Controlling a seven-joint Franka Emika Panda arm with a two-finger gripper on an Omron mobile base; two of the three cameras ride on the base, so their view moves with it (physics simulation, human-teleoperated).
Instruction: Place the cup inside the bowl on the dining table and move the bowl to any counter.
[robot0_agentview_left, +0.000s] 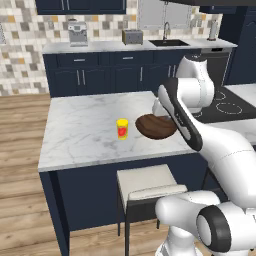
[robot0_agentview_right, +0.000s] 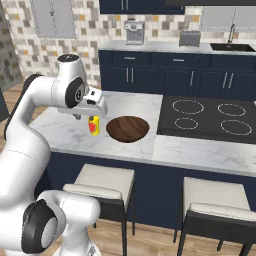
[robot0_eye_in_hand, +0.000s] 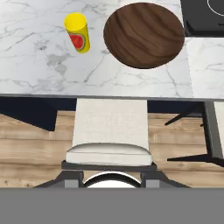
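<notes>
The cup stands upright on the white marble desk, towards its front edge and about midway along the bare marble. It is small, yellow and straight-sided, with a red mark on its side, and it looks closed at the top. Just to its right, apart from it, lies the bowl: wide, shallow, round, dark brown wood with visible grain, several times broader than the cup. Right of the bowl, a black cooktop with ring marks is set into the desk.

The claw hangs under the white wrist above the front edge of the desk, in front of the cup and higher than it, touching nothing. From the right base view the cup peeks out just right of and below the wrist. In the hand view the cup and the bowl lie ahead near the top, with the desk's front edge and a pale cushioned stool below them. The claw's fingers are too hidden to tell whether they stand open or closed; nothing is seen between them.

Behind the desk runs a counter on navy cabinets, carrying a coffee machine, a toaster and a sink.
</notes>
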